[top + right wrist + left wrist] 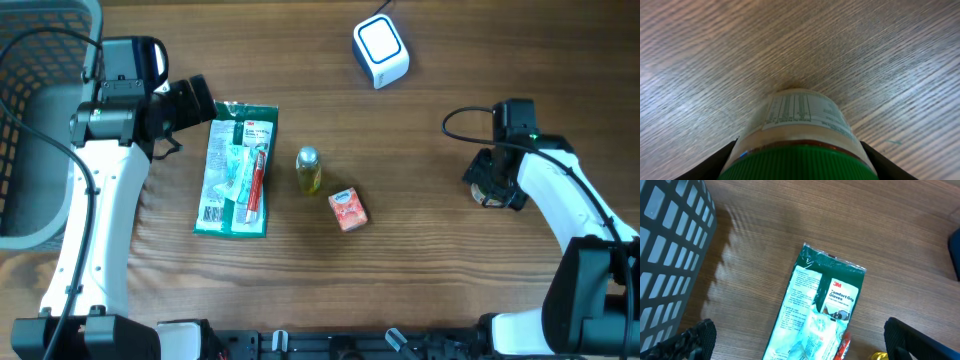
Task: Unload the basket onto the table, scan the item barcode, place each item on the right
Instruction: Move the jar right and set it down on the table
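Jar (800, 120) with the green lid is grasped in our right hand (492, 186), right side of the counter (420, 260); scanner (380, 50) lies beyond it and to the left (left hand (200, 100) gapes empty).

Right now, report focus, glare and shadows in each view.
Overhead: evenly lit and sharp. Left wrist: 3M glove packet crisp, its print readable; grey basket throws a streaked shadow on the wood. Right wrist: jar close up, its green lid soft, label print too blurred to read.
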Motion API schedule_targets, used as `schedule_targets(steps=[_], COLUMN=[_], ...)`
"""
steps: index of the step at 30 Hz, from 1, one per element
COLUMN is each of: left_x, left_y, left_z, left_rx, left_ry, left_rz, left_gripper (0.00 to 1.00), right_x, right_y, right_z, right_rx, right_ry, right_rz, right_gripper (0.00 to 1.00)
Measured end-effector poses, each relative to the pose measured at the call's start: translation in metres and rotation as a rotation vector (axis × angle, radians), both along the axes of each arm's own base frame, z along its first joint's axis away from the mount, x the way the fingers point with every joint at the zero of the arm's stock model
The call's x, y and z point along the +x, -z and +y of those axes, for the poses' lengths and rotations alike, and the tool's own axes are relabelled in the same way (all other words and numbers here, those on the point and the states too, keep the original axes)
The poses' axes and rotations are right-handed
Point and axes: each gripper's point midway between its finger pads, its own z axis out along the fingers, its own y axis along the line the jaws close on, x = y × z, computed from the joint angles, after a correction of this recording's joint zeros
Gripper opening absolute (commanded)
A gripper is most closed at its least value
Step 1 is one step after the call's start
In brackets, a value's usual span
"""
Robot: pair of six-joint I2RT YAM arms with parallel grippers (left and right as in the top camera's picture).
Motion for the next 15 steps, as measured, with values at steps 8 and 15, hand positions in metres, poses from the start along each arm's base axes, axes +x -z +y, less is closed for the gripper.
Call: schedule_targets(steps=[8,15], left_x=[0.0001,0.0001], left_y=[-0.0001,-0.0001], left_z=[0.0000,0.0000], left_rx=[0.000,0.000], left_ry=[0.000,0.000], left_rz=[0.000,0.000], left_gripper=[1.00,1.00], right_x=[-0.0033,-0.0081], right_y=[0.0082,0.0074], right_z=[0.0073,0.0084], right_rx=[0.044,0.048], right_ry=[-0.008,-0.019], right_rz=[0.000,0.026], right_gripper=[0.88,1.00])
